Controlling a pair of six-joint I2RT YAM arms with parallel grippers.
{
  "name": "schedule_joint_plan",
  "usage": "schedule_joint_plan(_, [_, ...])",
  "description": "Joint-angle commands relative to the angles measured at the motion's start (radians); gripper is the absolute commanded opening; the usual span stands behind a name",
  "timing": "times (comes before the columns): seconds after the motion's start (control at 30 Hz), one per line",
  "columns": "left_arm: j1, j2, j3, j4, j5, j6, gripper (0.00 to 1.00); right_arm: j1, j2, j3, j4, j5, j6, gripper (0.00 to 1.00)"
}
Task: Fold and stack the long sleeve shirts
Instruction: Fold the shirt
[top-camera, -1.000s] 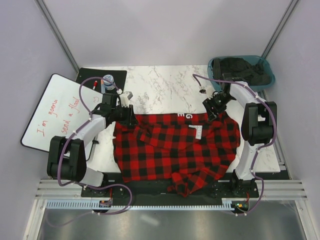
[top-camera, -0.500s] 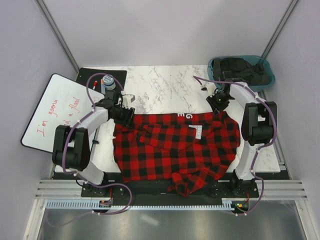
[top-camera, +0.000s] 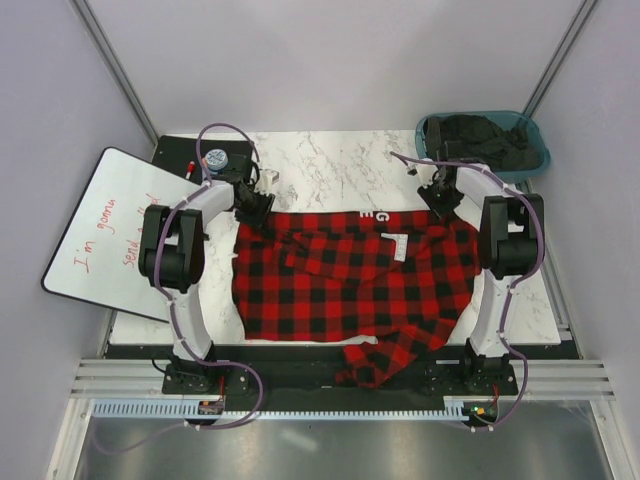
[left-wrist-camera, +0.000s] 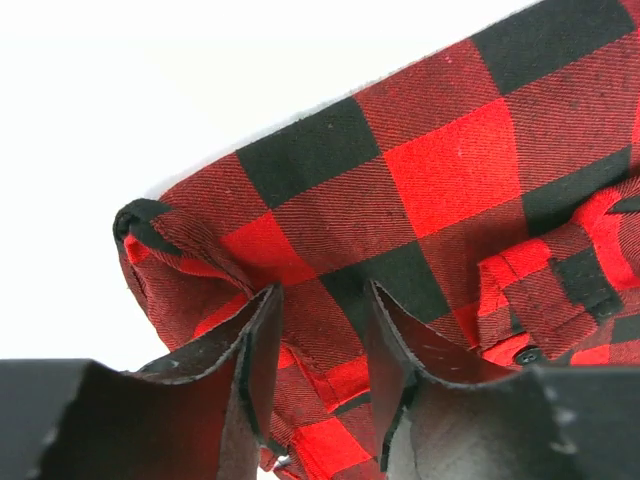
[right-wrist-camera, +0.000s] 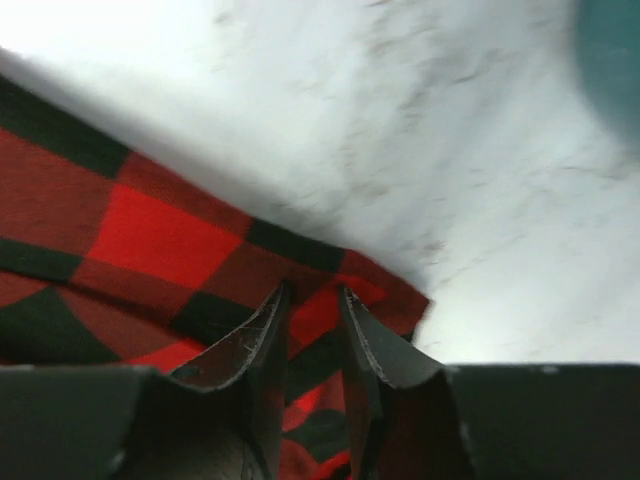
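Left gripper (top-camera: 252, 205) part open at flannel shirt (top-camera: 350, 285) far-left corner; right gripper (top-camera: 440, 195) slightly open at far-right corner. Shirt spread mid-table (top-camera: 330, 165), sleeve trailing near edge. Step: flattening. Next, likely: fold sleeves inward.

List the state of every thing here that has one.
Flannel shirt: spread on table, one part draped over near edge.
Left gripper: fingers part open at its far left corner.
Right gripper: slightly open at its far right corner.
Teal bin: holds dark clothing.
Bottle: upright.
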Motion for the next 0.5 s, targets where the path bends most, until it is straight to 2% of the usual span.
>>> schedule_joint_plan(0.0, [0.003,0.043,0.11,-0.002,-0.025,0.051,0.47,-0.034,-0.006,0.088,0.064,0.046,0.035,0.36])
schedule_joint_plan(0.07, [0.005,0.033,0.144,-0.014,0.013,0.056,0.49,-0.04,-0.032,0.11,0.053,0.005,0.047,0.38])
schedule_joint_plan(0.2, [-0.006,-0.076,0.113,-0.04,0.067,0.077,0.54,-0.068,-0.151,0.093,-0.031,-0.108,0.035,0.43])
schedule_joint_plan(0.3, [-0.035,-0.156,0.023,-0.063,0.069,0.097,0.56,-0.068,-0.196,0.032,-0.099,-0.181,0.016,0.42])
schedule_joint_plan(0.47, [-0.049,-0.211,-0.129,-0.073,0.061,0.074,0.56,-0.066,-0.179,-0.071,-0.144,-0.217,0.006,0.4])
